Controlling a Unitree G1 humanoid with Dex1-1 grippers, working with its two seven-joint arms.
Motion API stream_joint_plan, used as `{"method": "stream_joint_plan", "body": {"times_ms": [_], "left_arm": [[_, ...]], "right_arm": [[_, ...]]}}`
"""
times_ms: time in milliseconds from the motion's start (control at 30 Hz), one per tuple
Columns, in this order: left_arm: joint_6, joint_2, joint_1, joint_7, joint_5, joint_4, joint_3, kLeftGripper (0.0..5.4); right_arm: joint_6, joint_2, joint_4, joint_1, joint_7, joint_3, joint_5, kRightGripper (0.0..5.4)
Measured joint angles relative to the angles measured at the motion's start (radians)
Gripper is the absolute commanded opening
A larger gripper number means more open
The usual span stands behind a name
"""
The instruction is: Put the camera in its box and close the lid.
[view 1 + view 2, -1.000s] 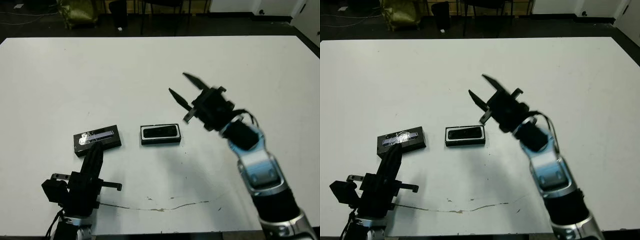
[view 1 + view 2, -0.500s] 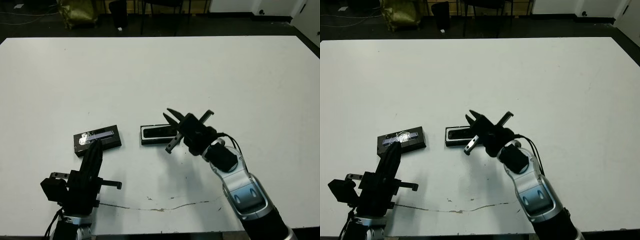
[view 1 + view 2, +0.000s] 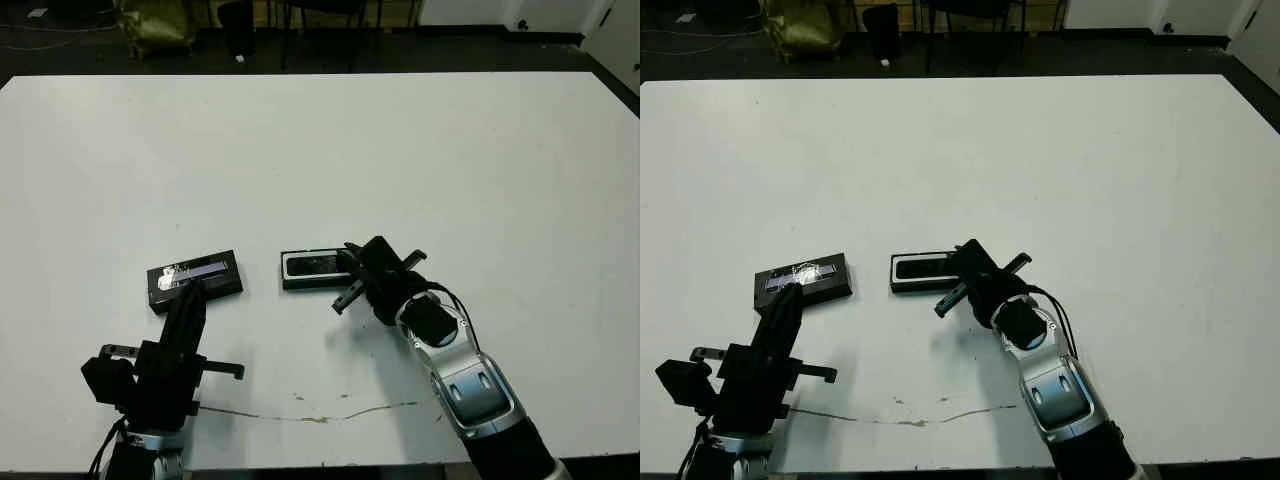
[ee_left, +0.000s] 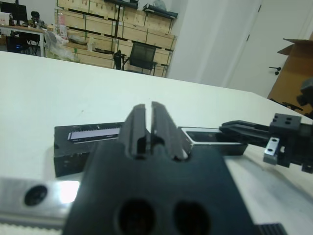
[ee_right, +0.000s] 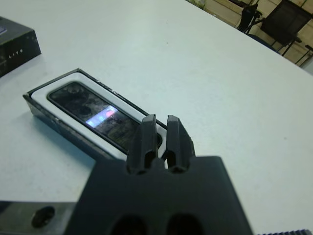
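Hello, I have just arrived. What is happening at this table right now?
A humanoid robot is packing a camera. The camera already lies inside its white-lined box near the middle of the white table. The right gripper, fingers together, is low at the box's right end. The lid lies apart, to the left of the box, not yet on it. The left gripper, also shut, is near the lid.

Counter [image 3: 420, 140] under me looks like smooth matt white laminate, scuffed with a thin dark scratch near my edge. The camera [image 5: 98, 115] has a glossy glass-like face that catches light. Its box [image 5: 58, 93] looks like matt black card with a white lining. The lid [image 3: 195, 281] is matt black with a shiny stripe. My right pincer [image 5: 159, 142] is dull black plastic, and the forearm behind it looks like brushed silver metal.
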Motion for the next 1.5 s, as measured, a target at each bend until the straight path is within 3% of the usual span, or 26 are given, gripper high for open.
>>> {"method": "stream_joint_plan", "body": {"times_ms": [300, 500, 800, 1067, 1233, 1500], "left_arm": [[0.008, 0.000, 0.002, 0.001, -0.007, -0.005, -0.006, 0.00], [0.007, 0.000, 0.002, 0.006, -0.004, -0.005, -0.007, 0.00], [0.028, 0.001, 0.008, 0.018, 0.025, -0.069, 0.010, 0.00], [0.173, 0.026, -0.017, -0.042, 0.022, -0.249, 0.179, 0.00], [0.269, 0.235, -0.071, -0.089, 0.003, -0.283, 0.322, 0.00], [0.401, 0.487, -0.173, -0.168, -0.071, -0.256, 0.442, 0.00]], "right_arm": [[-0.009, -0.023, 0.035, -0.021, 0.029, -0.001, 0.036, 0.02], [0.013, -0.037, -0.035, 0.020, 0.073, -0.040, 0.120, 0.02], [0.120, -0.056, -0.330, 0.088, 0.118, -0.204, 0.360, 0.02], [0.092, -0.123, -0.431, 0.088, 0.146, -0.384, 0.523, 0.02], [0.103, -0.188, -0.449, 0.091, 0.144, -0.447, 0.574, 0.02], [0.120, -0.221, -0.433, 0.138, 0.132, -0.462, 0.638, 0.02]]}}
